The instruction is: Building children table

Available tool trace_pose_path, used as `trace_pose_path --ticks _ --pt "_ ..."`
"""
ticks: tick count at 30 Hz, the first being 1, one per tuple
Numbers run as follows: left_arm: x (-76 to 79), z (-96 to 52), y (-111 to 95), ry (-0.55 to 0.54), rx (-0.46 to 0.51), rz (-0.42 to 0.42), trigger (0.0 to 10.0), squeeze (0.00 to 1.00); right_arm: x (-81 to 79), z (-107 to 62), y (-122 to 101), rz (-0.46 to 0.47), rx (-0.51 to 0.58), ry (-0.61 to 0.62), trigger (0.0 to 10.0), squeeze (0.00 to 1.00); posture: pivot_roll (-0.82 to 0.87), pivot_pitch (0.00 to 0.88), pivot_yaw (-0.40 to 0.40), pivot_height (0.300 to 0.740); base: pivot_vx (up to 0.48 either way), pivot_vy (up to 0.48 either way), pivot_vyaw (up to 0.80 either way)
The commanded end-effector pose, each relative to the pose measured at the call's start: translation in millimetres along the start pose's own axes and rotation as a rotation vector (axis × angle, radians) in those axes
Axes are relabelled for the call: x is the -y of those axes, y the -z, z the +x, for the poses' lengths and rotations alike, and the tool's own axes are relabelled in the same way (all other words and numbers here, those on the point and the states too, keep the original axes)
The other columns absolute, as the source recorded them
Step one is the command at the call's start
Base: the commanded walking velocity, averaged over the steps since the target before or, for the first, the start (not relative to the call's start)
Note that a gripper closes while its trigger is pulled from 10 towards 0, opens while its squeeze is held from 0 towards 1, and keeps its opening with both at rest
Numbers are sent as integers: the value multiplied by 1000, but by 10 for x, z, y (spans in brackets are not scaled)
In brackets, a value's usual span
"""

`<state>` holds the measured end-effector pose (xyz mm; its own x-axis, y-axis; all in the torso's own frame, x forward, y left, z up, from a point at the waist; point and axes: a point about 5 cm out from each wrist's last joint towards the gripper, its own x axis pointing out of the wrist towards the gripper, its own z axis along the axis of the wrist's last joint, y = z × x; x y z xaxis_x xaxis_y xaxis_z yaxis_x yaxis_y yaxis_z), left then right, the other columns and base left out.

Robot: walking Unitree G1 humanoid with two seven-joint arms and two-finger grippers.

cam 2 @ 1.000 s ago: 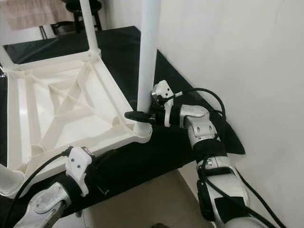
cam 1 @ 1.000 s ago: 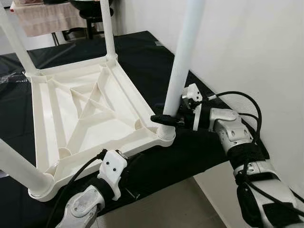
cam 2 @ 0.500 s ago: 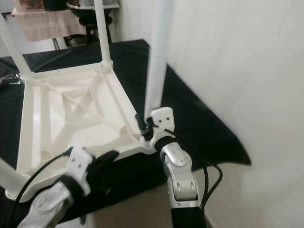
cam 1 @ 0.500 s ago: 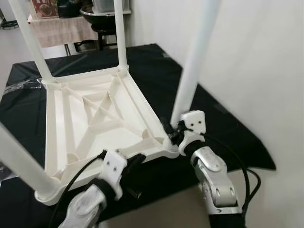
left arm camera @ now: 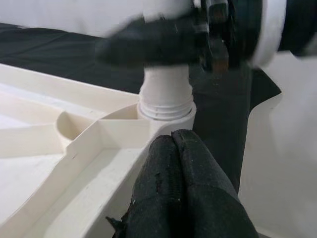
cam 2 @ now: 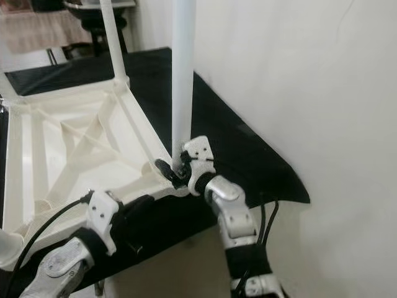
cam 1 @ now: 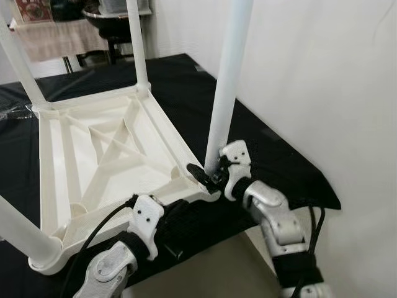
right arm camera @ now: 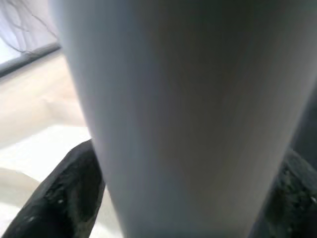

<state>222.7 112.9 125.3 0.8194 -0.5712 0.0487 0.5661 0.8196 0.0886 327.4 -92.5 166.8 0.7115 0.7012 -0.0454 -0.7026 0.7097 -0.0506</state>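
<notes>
Looking down, we see the white plastic children's table (cam 1: 105,155) lying upside down on the desk draped in black cloth (cam 1: 279,171), its ribbed underside facing up and its round white legs standing upward from the corners. Our right end effector (cam 1: 208,175) sits at the near right corner, its two black fingers (right arm camera: 64,193) pinching the base of the tall white tubular leg (cam 1: 224,87) just above the corner socket (left arm camera: 166,106); in the right wrist view the leg stands between the two fingers, one on each side. Our left end effector (left arm camera: 181,188) rests against the near edge of the tabletop just beside that socket, its black fingers pressed together. A white wall (cam 1: 322,74) runs along the right of the desk.
</notes>
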Motion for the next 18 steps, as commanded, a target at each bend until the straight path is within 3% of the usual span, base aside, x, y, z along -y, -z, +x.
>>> trace_pose_path --ticks 1,2,4,7,8,16,18 --pt "8 15 51 7 -12 -2 10000 0 18 67 -114 -52 36 -173 10000 0 17 69 -42 740 0 0 0" --pt "8 15 51 7 -12 -2 10000 0 18 67 -114 -52 36 -173 10000 0 17 69 -42 740 0 0 0" --pt "7 40 62 10 -12 5 10000 0 128 97 -191 -78 44 -312 10000 0 28 55 -48 740 0 0 0" --pt "2 56 71 5 -12 12 10000 0 241 157 -243 -41 34 -393 10000 0 39 43 -53 740 0 0 0" --pt "1 59 73 1 -12 12 10000 0 269 164 -253 -29 32 -416 0 0 43 40 -55 740 0 0 0" --pt "9 70 73 -5 -6 7 10000 0 380 120 -216 -17 13 -446 0 0 48 45 -62 740 0 0 0" --pt "11 65 68 -8 -4 1 10000 0 440 52 -173 -49 15 -378 0 0 36 62 -58 740 0 0 0"
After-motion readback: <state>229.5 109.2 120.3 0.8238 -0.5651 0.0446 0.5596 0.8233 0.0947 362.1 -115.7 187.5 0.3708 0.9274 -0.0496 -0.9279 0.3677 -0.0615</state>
